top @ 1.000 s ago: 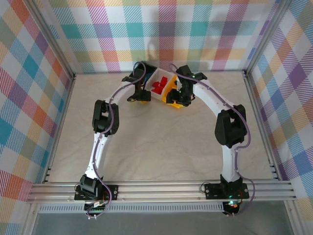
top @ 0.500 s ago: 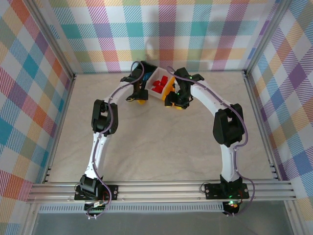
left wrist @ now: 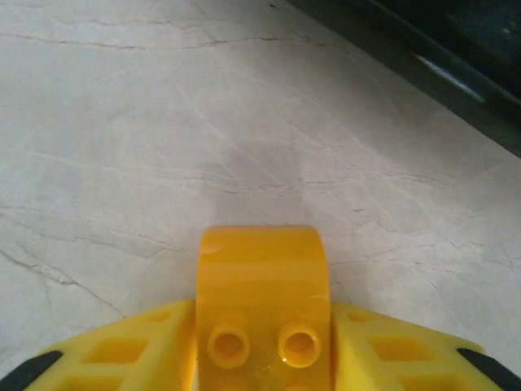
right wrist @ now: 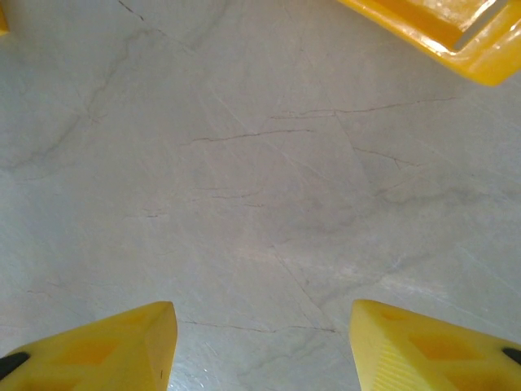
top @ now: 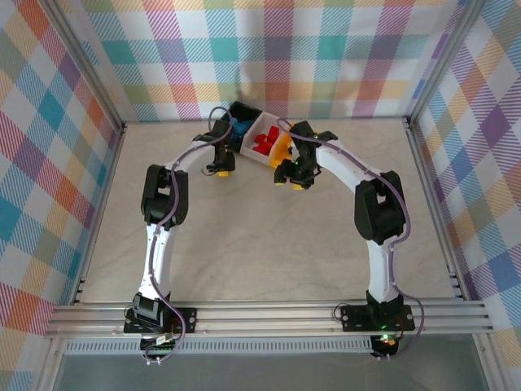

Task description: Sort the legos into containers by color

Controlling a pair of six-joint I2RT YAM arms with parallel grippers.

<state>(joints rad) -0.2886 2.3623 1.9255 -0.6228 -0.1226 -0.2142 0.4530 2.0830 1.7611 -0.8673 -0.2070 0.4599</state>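
My left gripper (left wrist: 262, 358) is shut on an orange-yellow lego (left wrist: 262, 285), a small arched brick with two studs, resting on the pale table. From above, that gripper (top: 221, 169) sits left of and nearer than the three joined containers. The black bin (top: 242, 116) holds blue legos (top: 239, 127), the white bin (top: 267, 125) holds red legos (top: 262, 144), and the orange-yellow bin (top: 281, 148) is on the right. My right gripper (right wrist: 260, 350) is open over bare table, its fingers wide apart; in the top view it (top: 291, 181) hangs just in front of the orange-yellow bin.
The black bin's dark rim (left wrist: 440, 65) crosses the upper right of the left wrist view. A corner of the orange-yellow bin (right wrist: 456, 32) shows at the top right of the right wrist view. Plaid walls (top: 269, 57) enclose the table; open tabletop (top: 269, 236) lies nearer the arm bases.
The left gripper has drifted left and a little nearer, away from the bins, and has closed on the brick. The right gripper has moved a little nearer, in front of the orange-yellow bin.
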